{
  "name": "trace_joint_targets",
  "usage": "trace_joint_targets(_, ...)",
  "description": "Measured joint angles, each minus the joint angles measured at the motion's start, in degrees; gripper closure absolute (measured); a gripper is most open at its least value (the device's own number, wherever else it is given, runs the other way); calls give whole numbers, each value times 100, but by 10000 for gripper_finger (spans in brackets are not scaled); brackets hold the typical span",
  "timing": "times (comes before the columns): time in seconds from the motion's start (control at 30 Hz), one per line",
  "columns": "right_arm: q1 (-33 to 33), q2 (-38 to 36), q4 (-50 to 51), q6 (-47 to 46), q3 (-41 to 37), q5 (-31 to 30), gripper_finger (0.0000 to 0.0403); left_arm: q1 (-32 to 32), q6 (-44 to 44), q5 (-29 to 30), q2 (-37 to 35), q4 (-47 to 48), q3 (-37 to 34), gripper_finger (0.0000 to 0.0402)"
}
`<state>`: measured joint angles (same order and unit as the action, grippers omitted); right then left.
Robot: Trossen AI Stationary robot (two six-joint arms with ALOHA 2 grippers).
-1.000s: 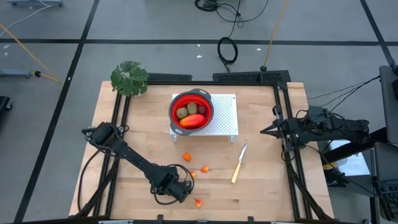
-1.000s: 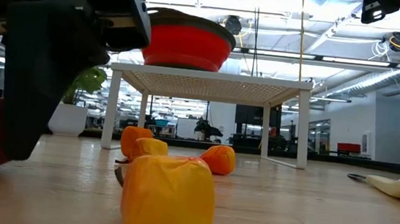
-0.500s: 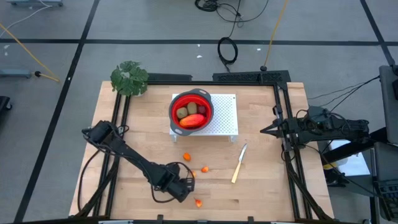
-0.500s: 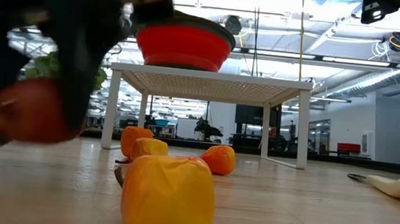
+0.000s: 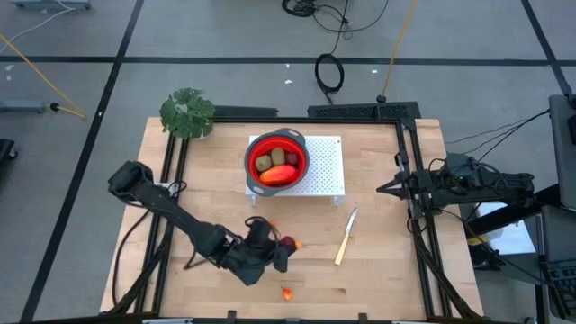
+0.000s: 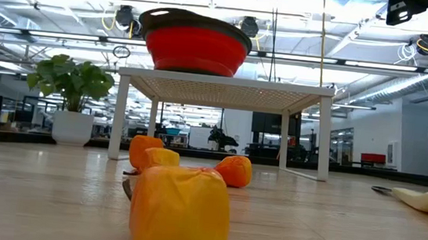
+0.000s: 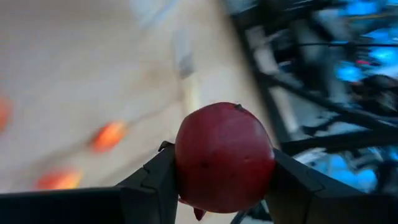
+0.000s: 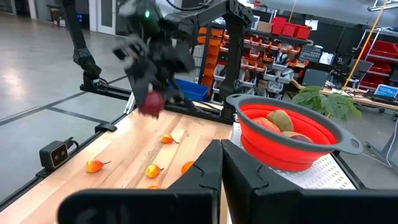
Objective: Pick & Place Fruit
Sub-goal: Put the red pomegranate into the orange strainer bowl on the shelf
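You will find no readable text, label, brand, number or sign in any of these views.

Pale matt wooden table (image 5: pixel 378 270), glossy red bowl (image 5: pixel 276 153), perforated white metal rack (image 5: pixel 326 171).

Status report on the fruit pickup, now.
Left tool shut on dark red fruit, lifted. Right tool shut, parked at table's right edge. Bowl ahead, path open.
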<state>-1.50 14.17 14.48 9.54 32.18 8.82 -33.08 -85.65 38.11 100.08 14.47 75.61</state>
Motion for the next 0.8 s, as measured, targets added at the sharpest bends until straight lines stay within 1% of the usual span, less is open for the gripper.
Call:
trace_joint_targets(0.07,0,0,2,35,0,0,403,0,1052,239,-29,-656,0,222)
trace_joint_targets(0.17,0,0,4,75,0,1,403,10,2430,400,-42,-1705,0,226)
trace_joint_targets(0.27,0,0,4,76,0,0,403,11,3548,398,-42,-2640,0,234)
trace_joint_targets(0.37,0,0,9,77,0,2,403,11,4480,327,-42,-3568,0,234)
trace_joint_targets(0.43,0,0,10,76,0,2,403,11,5129,166,-42,-4204,0,228)
trace_joint_targets(0.57,2,0,13,79,0,2,403,11,6315,-364,-42,-5356,0,224)
trace_joint_targets(0.67,0,0,15,78,0,2,403,11,7023,-807,-42,-5947,0,230)
trace_joint_targets(0.8,0,0,17,77,0,2,403,11,7685,-1511,-42,-6565,0,234)
